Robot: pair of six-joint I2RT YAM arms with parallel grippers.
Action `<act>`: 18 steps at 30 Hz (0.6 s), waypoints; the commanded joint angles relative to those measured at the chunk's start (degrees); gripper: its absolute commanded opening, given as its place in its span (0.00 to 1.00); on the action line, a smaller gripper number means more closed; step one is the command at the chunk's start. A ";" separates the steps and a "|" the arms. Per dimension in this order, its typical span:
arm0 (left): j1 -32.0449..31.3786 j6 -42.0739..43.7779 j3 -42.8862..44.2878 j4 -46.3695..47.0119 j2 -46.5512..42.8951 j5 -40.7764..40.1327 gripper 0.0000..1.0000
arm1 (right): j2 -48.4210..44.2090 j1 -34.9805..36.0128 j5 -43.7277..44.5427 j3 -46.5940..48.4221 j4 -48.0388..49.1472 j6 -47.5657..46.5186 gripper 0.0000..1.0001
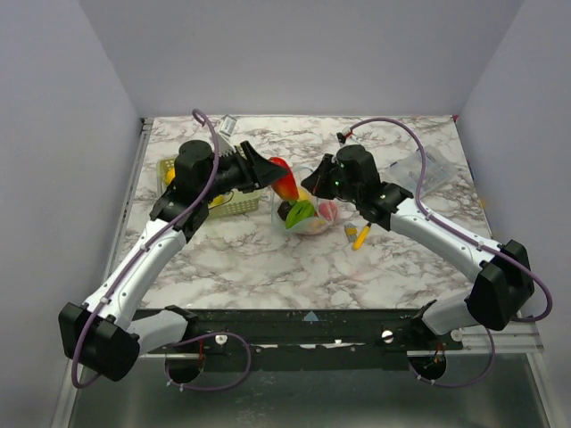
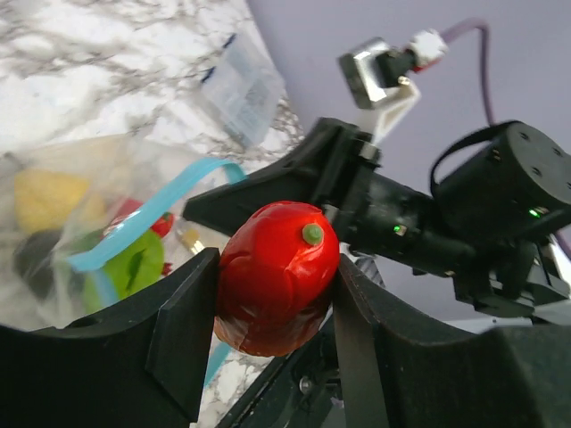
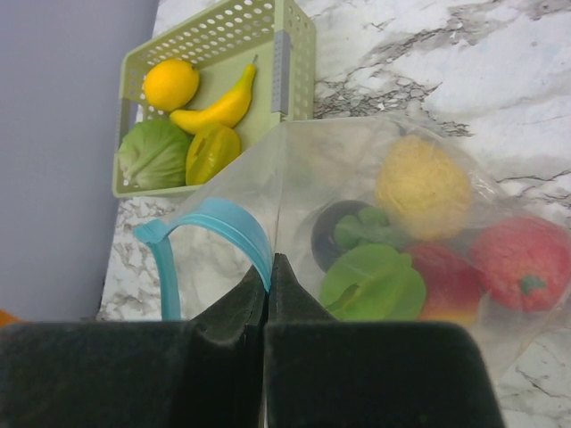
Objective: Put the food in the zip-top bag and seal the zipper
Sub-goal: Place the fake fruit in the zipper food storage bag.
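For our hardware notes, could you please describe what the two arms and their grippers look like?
The left arm and right arm have white curved links joined by chunky black joint housings. A thin purple cable loops along each. The left gripper and right gripper are matte black with broad, wedge-shaped fingers. A small green light glows on the right arm's wrist.

the zip-top bag mouth is crowded: the right claw pinches its rim beside the zipper, and the left claw, gripping a red food, hangs just by it. both arms lean in from the sides. the green basket walls the left side. bare bench lies in front, a yellow stick just right of the bag.
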 commanded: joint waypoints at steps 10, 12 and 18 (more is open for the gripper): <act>-4.42 5.07 -4.17 17.47 1.96 2.23 0.23 | -3.87 -0.37 3.30 2.06 -0.32 9.63 0.00; -4.71 5.55 -4.81 17.63 1.91 1.12 0.37 | -4.56 -0.55 3.20 2.06 -0.24 10.87 0.00; -4.90 5.89 -4.46 16.33 2.71 0.31 0.87 | -4.83 -2.22 -0.90 2.06 1.53 13.94 0.00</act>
